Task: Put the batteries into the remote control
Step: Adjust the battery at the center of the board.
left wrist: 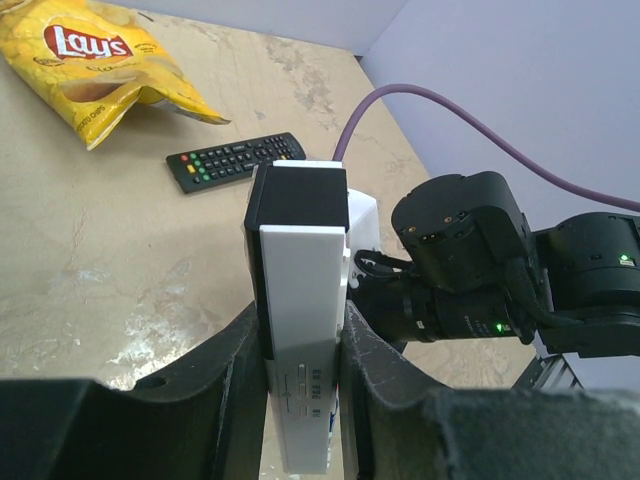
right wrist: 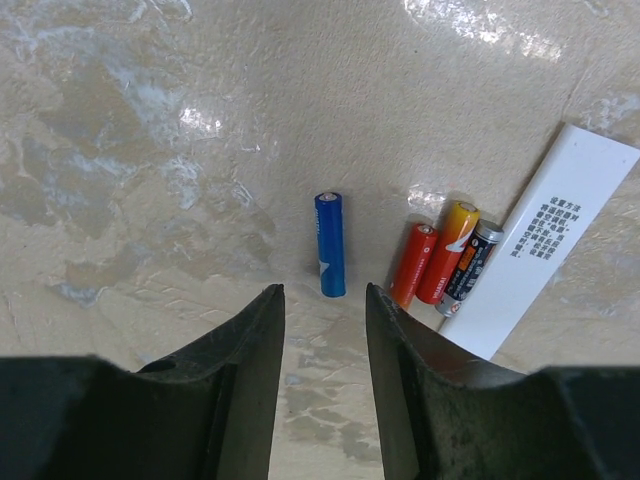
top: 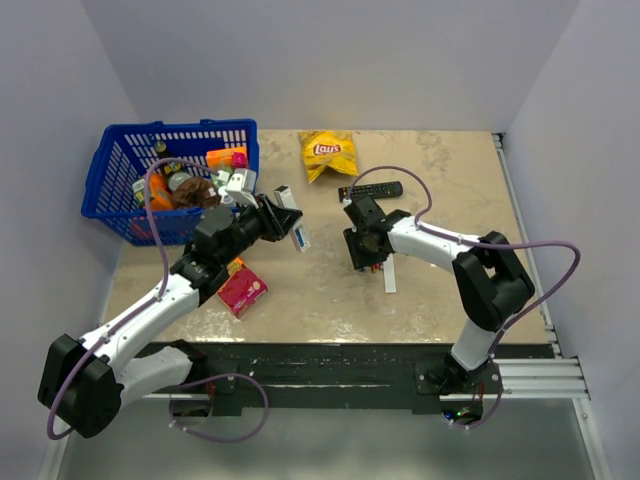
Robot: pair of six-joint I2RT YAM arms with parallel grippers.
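My left gripper [top: 283, 222] is shut on the white remote control [top: 297, 228] and holds it above the table. In the left wrist view the remote [left wrist: 300, 290] stands between the jaws of the left gripper [left wrist: 303, 312], its dark patch at the far end. My right gripper [top: 365, 258] is open and empty, low over the table. In the right wrist view a blue battery [right wrist: 330, 245] lies just ahead of the right gripper [right wrist: 322, 292]. A red battery [right wrist: 412, 265], an orange one [right wrist: 447, 252] and a dark one [right wrist: 468, 265] lie against the white back strip [right wrist: 545, 250], which also shows in the top view [top: 390, 278].
A black remote with many buttons [top: 372, 189] and a yellow Lay's bag [top: 328, 152] lie at the back. A blue basket [top: 110, 170] full of items stands at the back left. A pink box [top: 243, 288] lies under my left arm.
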